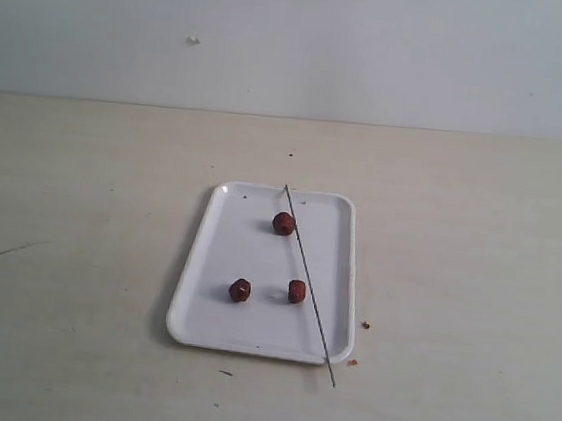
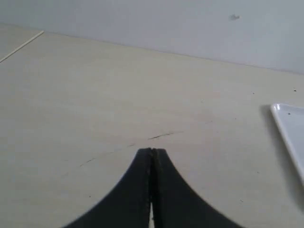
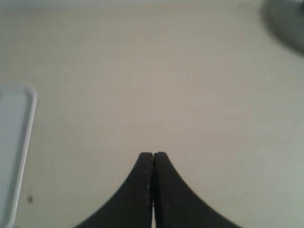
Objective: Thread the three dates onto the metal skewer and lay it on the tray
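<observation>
The left gripper hangs over the bare table, jaws pressed together and empty. At centre, three loose dates lie on the white tray, with the metal skewer slanting across its right side. The right gripper is likewise closed on nothing.

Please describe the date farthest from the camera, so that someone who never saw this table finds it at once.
On the pale table lies a white tray, a thin metal skewer slanting across its right part. The date sits in the tray's far half, just left of the skewer. It is alone there; the other two dates lie side by side in the near half.
</observation>
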